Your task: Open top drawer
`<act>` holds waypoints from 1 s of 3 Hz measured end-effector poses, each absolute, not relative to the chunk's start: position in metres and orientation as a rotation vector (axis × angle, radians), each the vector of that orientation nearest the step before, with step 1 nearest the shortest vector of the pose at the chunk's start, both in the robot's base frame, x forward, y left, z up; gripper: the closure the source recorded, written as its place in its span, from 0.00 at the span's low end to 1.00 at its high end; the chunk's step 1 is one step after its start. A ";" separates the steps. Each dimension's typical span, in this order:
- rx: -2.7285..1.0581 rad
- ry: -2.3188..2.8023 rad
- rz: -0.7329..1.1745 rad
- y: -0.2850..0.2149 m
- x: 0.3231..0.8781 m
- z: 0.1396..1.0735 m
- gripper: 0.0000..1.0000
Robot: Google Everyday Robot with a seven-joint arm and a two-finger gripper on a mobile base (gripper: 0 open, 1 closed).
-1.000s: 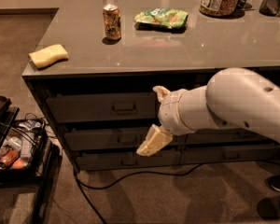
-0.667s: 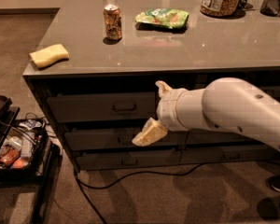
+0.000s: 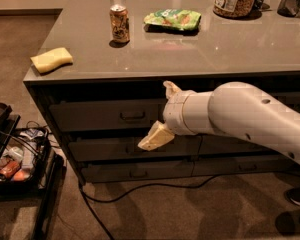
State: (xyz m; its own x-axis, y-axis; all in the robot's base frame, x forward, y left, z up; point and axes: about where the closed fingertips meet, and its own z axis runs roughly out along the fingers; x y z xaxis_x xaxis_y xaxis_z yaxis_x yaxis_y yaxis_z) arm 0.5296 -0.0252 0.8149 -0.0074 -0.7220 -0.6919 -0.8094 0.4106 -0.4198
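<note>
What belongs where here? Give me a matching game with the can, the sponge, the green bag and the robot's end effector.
Things:
1. can
2. sponge
3. green bag
4. end effector

Descriptions:
A. lying flat, far back on the counter
B. in front of the top drawer, just right of its handle
C. yellow, near the counter's front corner, at the left of the view
D. standing upright on the counter

Pairs: 1-D, 2-C, 3-A, 4-B.

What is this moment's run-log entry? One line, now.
phase: pre-grasp | gripper: just right of handle, jaws open, nothing held | top drawer: shut
</note>
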 end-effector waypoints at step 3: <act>-1.405 1.831 0.152 0.015 0.559 0.739 0.00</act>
State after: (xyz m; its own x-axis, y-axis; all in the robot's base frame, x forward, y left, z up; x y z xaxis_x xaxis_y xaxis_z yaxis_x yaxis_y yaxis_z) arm 0.5590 0.0148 0.7392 -0.0575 -0.7576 -0.6502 -0.8545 0.3741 -0.3603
